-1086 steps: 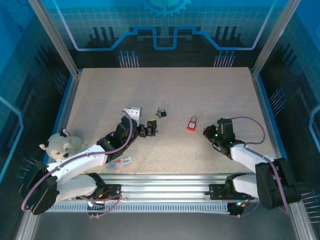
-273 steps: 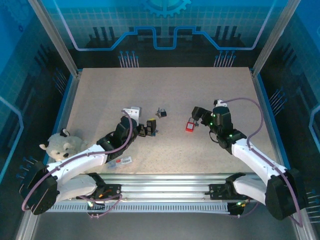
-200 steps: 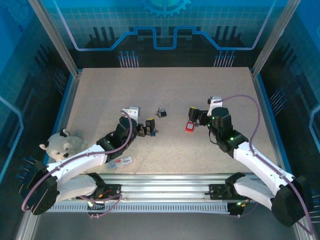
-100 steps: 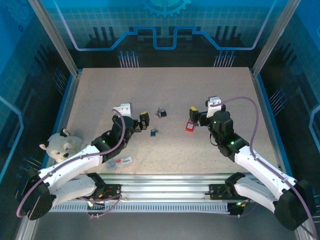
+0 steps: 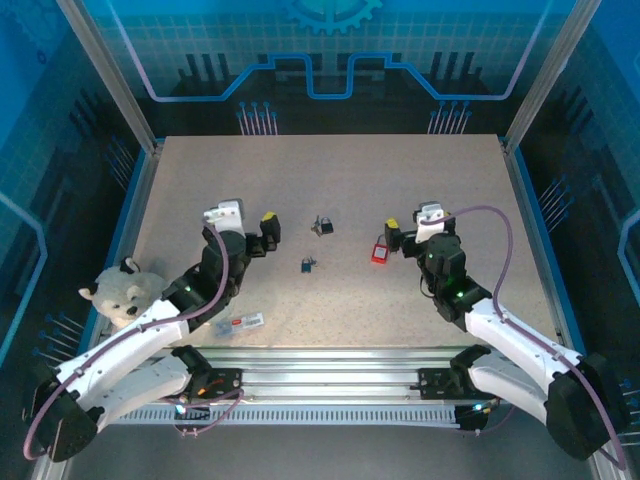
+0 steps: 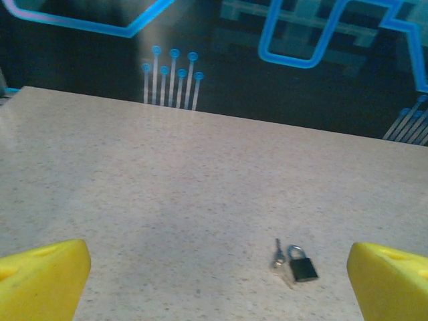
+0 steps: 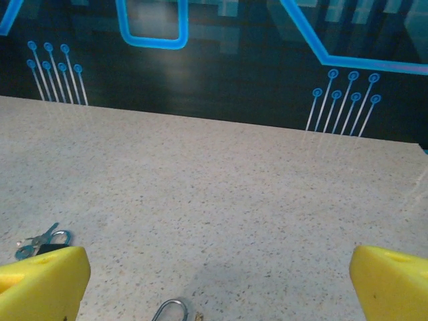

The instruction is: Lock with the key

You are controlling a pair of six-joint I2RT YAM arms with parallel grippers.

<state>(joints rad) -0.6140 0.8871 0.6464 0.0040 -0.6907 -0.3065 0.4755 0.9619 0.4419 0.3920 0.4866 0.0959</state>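
Roles are shifting: open left fingers [image 5: 268, 216] are backing off the blue key [image 5: 307, 264] while open right fingers [image 5: 392, 224] are lifting away from the red padlock [image 5: 380, 252], gripping nothing.

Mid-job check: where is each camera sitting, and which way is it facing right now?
Top external: above and behind the arm bases, looking down on the table; both arms, left claw and right claw show.
Left wrist: raised over the table, facing the far wall, black padlock ahead; yellow fingertips in the bottom corners.
Right wrist: raised, facing the far wall, a shackle at the bottom edge; yellow fingertips likewise.
Shared: top and left wrist both show the black padlock.
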